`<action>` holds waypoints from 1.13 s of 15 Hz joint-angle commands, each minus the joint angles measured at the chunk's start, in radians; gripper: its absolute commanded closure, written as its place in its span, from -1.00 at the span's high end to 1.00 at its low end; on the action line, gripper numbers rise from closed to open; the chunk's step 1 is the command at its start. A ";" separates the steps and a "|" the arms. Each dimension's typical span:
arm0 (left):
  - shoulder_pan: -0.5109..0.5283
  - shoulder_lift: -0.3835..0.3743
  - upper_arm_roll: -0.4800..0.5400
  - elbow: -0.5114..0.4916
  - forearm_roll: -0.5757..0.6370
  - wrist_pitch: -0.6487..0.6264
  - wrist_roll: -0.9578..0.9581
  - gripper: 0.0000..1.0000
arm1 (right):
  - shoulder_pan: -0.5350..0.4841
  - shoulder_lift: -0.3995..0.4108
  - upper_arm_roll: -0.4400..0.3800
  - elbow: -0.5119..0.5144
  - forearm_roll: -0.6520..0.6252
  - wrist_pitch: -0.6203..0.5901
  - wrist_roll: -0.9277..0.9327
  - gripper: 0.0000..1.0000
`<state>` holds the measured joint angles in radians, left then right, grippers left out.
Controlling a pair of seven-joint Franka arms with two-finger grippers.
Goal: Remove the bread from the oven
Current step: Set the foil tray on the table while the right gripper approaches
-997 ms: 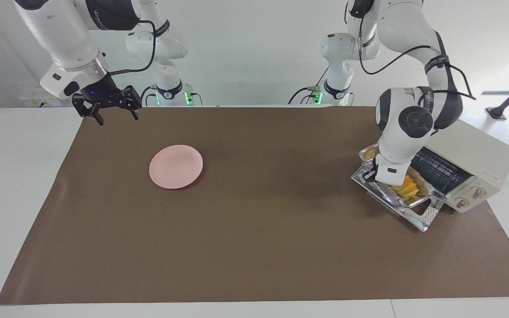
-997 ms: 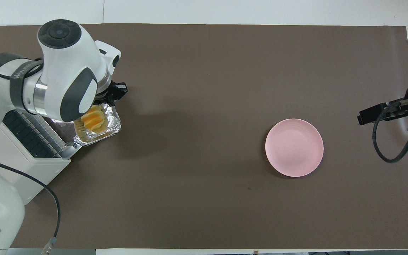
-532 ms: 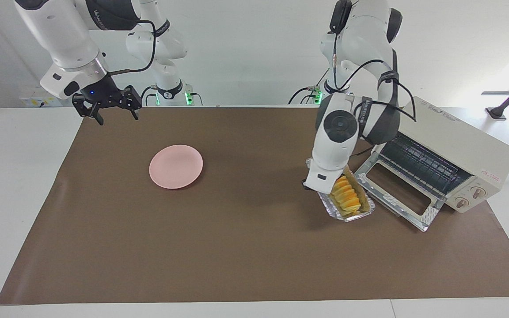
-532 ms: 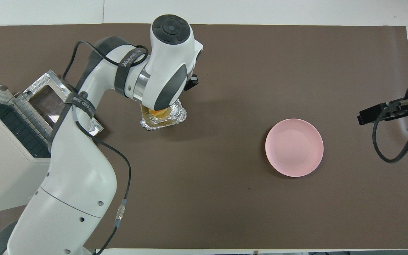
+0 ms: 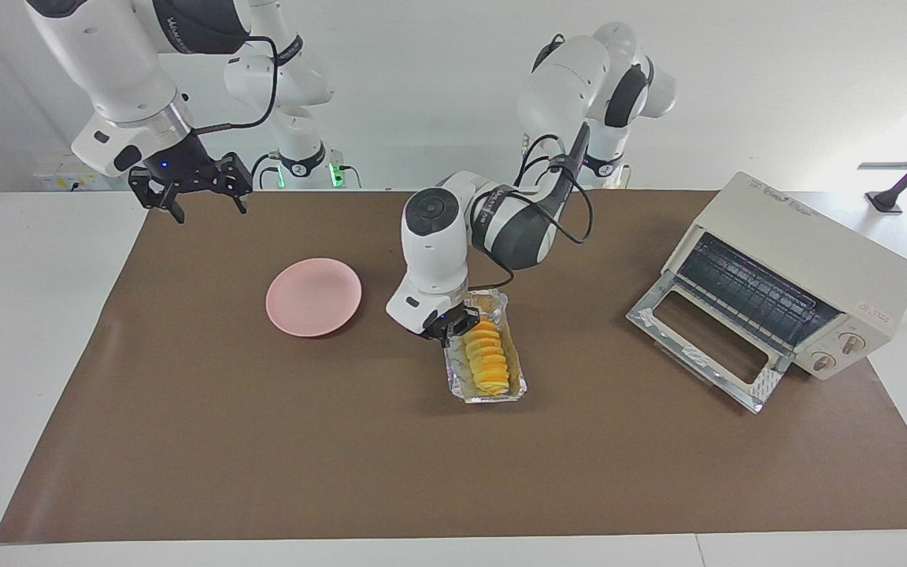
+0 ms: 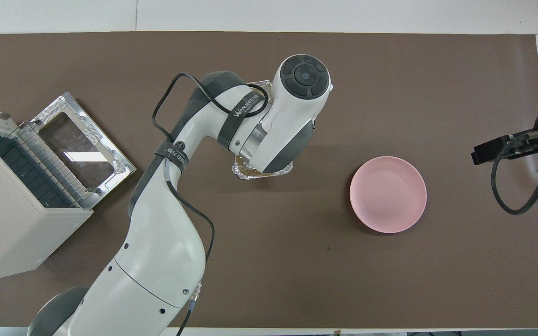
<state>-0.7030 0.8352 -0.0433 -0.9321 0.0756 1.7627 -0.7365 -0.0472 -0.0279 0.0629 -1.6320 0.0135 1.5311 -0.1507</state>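
Note:
The bread (image 5: 487,358), a ridged golden-orange loaf, lies in a crinkled silver foil tray (image 5: 463,381) at the middle of the brown mat, between the pink plate (image 5: 313,297) and the oven (image 5: 804,264). My left gripper (image 5: 453,324) is shut on the tray's rim at the long side toward the plate; I cannot tell whether the tray touches the mat. The oven's drop door (image 5: 705,346) hangs open and its rack is bare. In the overhead view the left arm hides the bread; only the tray's edges (image 6: 262,173) show. My right gripper (image 5: 198,201) waits open above the mat's edge.
The pink plate (image 6: 388,194) lies bare on the mat toward the right arm's end. The oven (image 6: 7,233) stands at the left arm's end with its open door (image 6: 82,154) lying out over the mat. The left arm stretches across the mat's middle.
My left gripper has carried the foil tray with the bread away from the oven's door to the mat's middle, toward the plate. The right arm has not moved.

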 commanded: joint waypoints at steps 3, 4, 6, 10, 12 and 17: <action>-0.027 0.054 0.037 0.047 0.013 0.018 0.006 -1.00 | -0.011 -0.015 0.005 -0.014 0.002 -0.005 -0.017 1.00; -0.027 0.051 0.037 0.047 0.013 0.020 0.006 -1.00 | -0.011 -0.017 0.005 -0.014 0.002 -0.005 -0.015 1.00; -0.026 0.048 0.036 0.045 0.006 0.041 0.006 -0.58 | -0.011 -0.017 0.005 -0.014 0.002 -0.005 -0.015 1.00; -0.023 0.042 0.036 0.030 0.006 0.061 0.006 0.72 | -0.011 -0.015 0.005 -0.014 0.000 0.000 -0.012 1.00; -0.023 0.042 0.040 0.030 0.007 0.047 0.005 1.00 | -0.011 -0.015 0.005 -0.014 0.000 0.003 -0.012 1.00; 0.045 -0.060 0.036 0.029 -0.003 -0.021 0.014 1.00 | 0.000 -0.018 0.017 -0.038 0.000 0.041 0.023 1.00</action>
<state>-0.6992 0.8459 -0.0083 -0.8993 0.0781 1.8010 -0.7354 -0.0457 -0.0280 0.0680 -1.6338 0.0132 1.5382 -0.1486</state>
